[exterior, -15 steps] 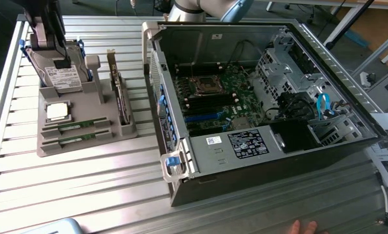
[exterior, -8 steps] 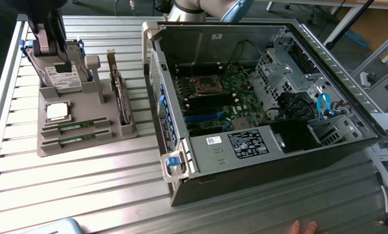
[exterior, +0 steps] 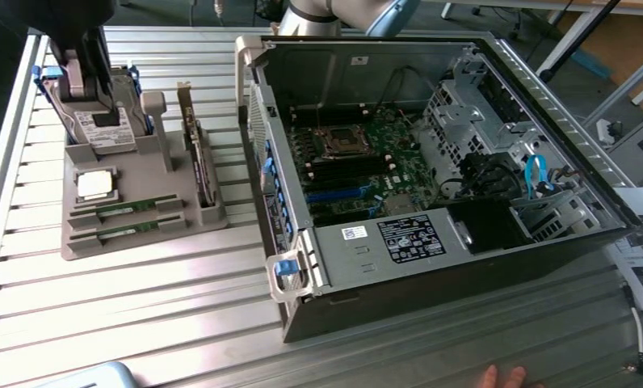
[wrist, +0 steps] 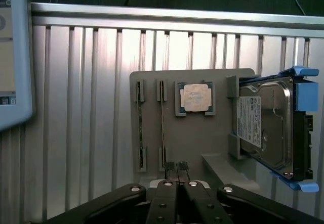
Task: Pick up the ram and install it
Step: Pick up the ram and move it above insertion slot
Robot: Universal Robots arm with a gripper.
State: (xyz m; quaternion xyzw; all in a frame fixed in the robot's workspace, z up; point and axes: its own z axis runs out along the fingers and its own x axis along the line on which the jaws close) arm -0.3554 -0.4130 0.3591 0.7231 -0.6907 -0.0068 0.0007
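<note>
ram (exterior: 122,208): green stick set on edge in a slot of the grey holder (exterior: 198,229); its long axis runs about nine to three o'clock in the exterior view.
second stick (exterior: 122,232): parallel to the ram, just beside it at six o'clock.
tool (wrist: 175,169): clenched, fingertips together, grasping nothing; hovers above the holder near one end of the ram.
processor (exterior: 95,184): lies flat at twelve o'clock of the ram.
hard drive (exterior: 101,125): upright, farther out at twelve o'clock.
expansion card (exterior: 199,162): upright at the sticks' three o'clock end.
computer case (exterior: 343,259): open, at three o'clock of the holder on the worktop (exterior: 138,307).
hand (exterior: 502,377): at the case's six o'clock.
</note>
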